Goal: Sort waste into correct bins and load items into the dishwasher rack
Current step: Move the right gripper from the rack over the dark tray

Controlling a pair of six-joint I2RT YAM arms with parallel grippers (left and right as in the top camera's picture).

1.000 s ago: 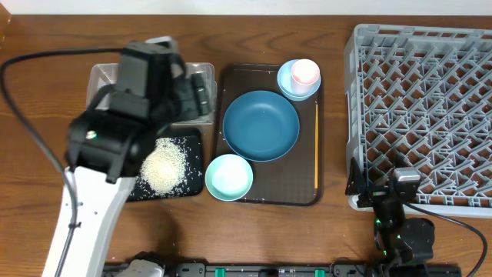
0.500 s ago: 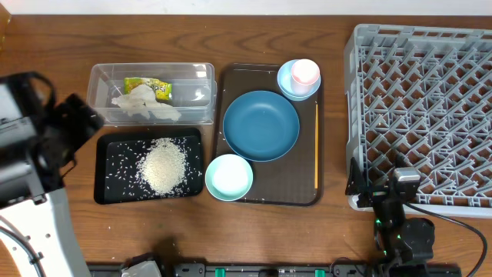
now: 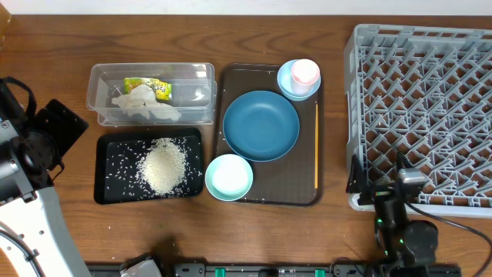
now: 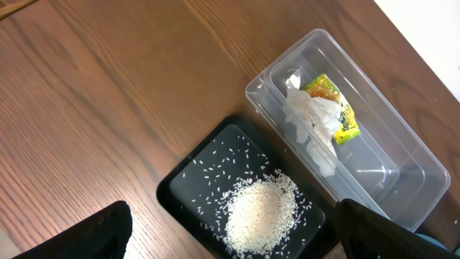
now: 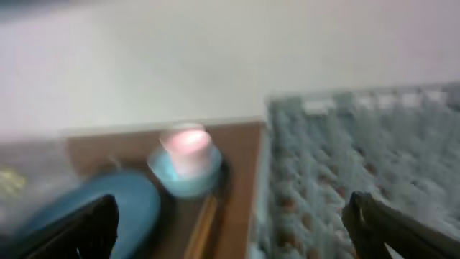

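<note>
Your grey dishwasher rack (image 3: 419, 115) sits at the right. On the brown tray (image 3: 307, 192) rest the dark blue dish (image 3: 260, 125), mint-green bowl (image 3: 228, 177) and pink cup (image 3: 305, 72), which stands inside the light blue bowl (image 3: 286, 83). The clear tub (image 3: 100, 77) holds tissue (image 3: 142, 105) and the wrapper (image 3: 150, 85), whose print is unreadable. Rice (image 3: 163, 165) lies in the black tray (image 3: 108, 154). The left gripper (image 4: 231, 216) and right gripper (image 5: 230, 212) both have their fingers spread, holding nothing.

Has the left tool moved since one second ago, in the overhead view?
Yes. It was above the clear tub; the left tool has withdrawn leftward and is now left of the tub and the black tray.
</note>
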